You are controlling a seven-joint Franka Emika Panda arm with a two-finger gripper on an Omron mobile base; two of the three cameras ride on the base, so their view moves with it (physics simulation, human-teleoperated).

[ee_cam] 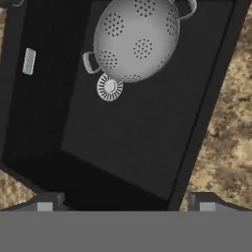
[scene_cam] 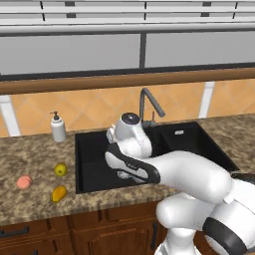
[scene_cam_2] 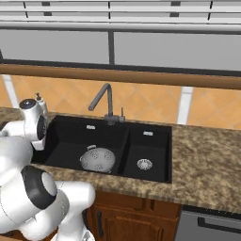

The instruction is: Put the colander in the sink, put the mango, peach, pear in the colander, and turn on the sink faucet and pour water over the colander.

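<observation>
My hand hangs over the large basin of the black rectangular double-basin sink, its two dark finger tips spread wide with nothing between them. The round light grey metal colander dotted with small holes lies in that basin toward twelve o'clock of my hand view, touching the round silver drain at its seven o'clock. On the speckled brown stone desk, at nine o'clock of the sink, rest the roundish yellow-green pear, the round pinkish-salmon peach and the elongated orange-yellow mango, while the tall dark grey faucet rises behind the basins.
</observation>
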